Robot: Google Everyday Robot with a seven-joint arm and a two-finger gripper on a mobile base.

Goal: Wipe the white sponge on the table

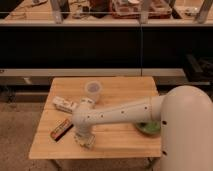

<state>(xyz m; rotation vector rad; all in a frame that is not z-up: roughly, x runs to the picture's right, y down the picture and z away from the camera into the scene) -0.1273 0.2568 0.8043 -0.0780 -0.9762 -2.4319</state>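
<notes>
Pale planks of the table filled the near ground, with a dark workbench behind. At the near edge the gripper pointed straight down, fingers pressed together on the white sponge, which lay against the tabletop just right of the brown-red bar. A leftward stroke could, by judgement, shove that bar or the white packet off the table; a rearward one might tip the plastic cup. Most of the sponge was hidden beneath the wrist, and the green item was largely covered by the arm.
</notes>
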